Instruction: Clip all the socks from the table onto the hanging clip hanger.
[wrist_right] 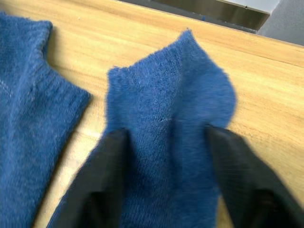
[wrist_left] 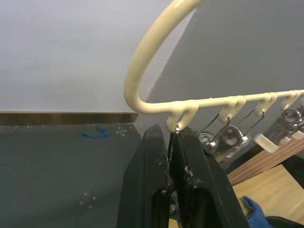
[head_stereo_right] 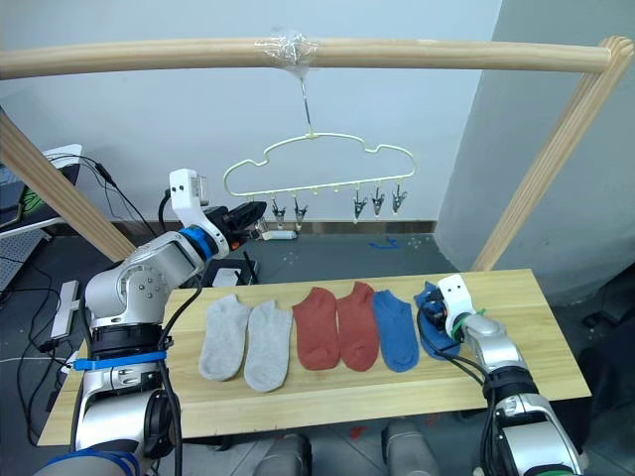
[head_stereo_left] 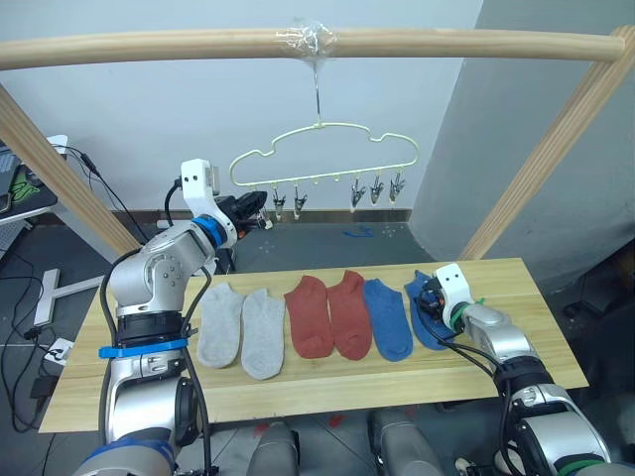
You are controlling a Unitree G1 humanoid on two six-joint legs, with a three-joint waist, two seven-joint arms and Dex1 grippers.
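Nothing's clipped yet: all six knit ankle socks (head_stereo_left: 308, 317) lie mid-frame on the light plank table (head_stereo_left: 516, 288). Left gripper (wrist_left: 170, 156) is clenched on a clip of the pale yellow-green wire hanger (head_stereo_left: 322, 157), upper centre; right gripper (wrist_right: 166, 135) is spread over the end blue sock (wrist_right: 166, 104).

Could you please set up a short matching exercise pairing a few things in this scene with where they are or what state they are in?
Things:
1. left gripper
2. right gripper
3. grey socks
4. clip hanger

Places or states:
A. hangs from the wooden pole, no sock on it
B. shut on a clip at the hanger's end
C. flat on the table, at the row's left end
D. open, fingers astride a blue sock

Pairs: 1-B, 2-D, 3-C, 4-A
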